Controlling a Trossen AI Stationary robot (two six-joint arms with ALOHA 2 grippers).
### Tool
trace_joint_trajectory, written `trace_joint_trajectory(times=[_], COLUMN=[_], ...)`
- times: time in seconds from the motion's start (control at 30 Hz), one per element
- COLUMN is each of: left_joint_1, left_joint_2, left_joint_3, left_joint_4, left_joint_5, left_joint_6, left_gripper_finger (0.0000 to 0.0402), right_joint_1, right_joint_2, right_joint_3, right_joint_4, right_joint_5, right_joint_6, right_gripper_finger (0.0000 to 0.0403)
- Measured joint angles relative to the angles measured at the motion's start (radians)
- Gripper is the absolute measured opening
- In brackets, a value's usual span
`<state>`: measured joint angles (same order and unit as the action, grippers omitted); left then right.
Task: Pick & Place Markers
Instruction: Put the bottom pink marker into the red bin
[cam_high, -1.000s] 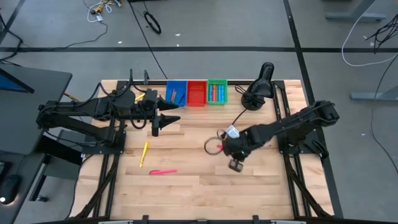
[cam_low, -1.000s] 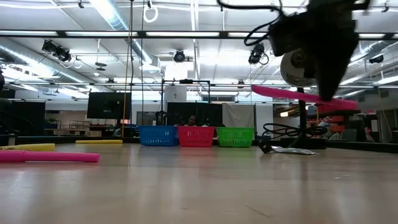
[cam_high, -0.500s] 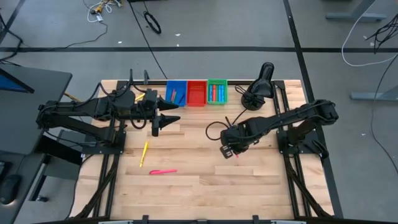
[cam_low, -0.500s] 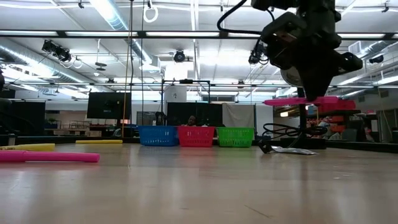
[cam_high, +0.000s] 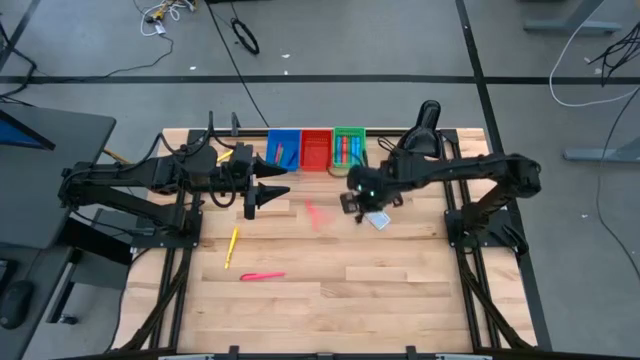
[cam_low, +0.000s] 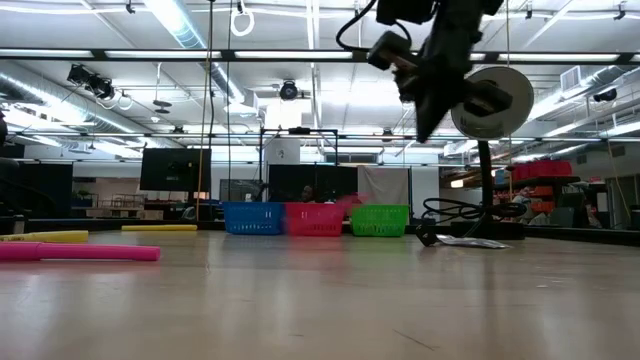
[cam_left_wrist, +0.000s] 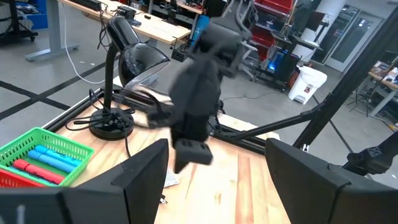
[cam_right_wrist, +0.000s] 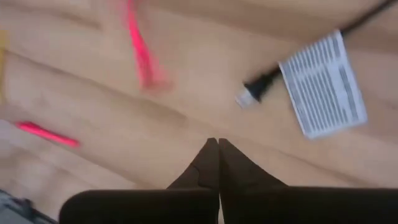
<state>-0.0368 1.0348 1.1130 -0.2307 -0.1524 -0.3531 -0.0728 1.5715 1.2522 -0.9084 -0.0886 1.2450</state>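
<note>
- Markers are still out: a pink marker (cam_high: 315, 213) shows as a blur over the table (cam_high: 400, 300) before the red bin (cam_high: 317, 148); whether it lies still, I cannot tell.
- Another pink one (cam_high: 262, 276) and a yellow one (cam_high: 232, 245) lie nearer the left arm.
- Right claw (cam_high: 362, 200) is clenched on nothing, just beside the blurred marker.
- Left claw (cam_high: 268, 193) waits released.
- Likely next: spread the right claw, straddle the marker's middle crosswise, then grip firmly.
</note>
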Motion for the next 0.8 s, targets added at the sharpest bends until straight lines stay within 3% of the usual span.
trace_joint_trajectory(times=[0.33, 0.57, 0.8], left_joint_1=[0.0, 0.0, 0.0], left_joint_2=[0.0, 0.0, 0.0], left_joint_3=[0.0, 0.0, 0.0], left_joint_4=[0.0, 0.0, 0.0], left_joint_5=[0.0, 0.0, 0.0], left_joint_6=[0.0, 0.0, 0.0], left_gripper_finger=[0.0275, 0.0275, 0.0275], right_joint_1=[-0.146, -0.111, -0.06], right_joint_2=[0.0, 0.0, 0.0], right_joint_3=[0.087, 0.091, 0.091], right_joint_4=[0.007, 0.012, 0.034], right_joint_5=[0.036, 0.011, -0.025], right_joint_6=[-0.09, -0.211, -0.449], right_gripper_finger=[0.0002, 0.0001, 0.0001])
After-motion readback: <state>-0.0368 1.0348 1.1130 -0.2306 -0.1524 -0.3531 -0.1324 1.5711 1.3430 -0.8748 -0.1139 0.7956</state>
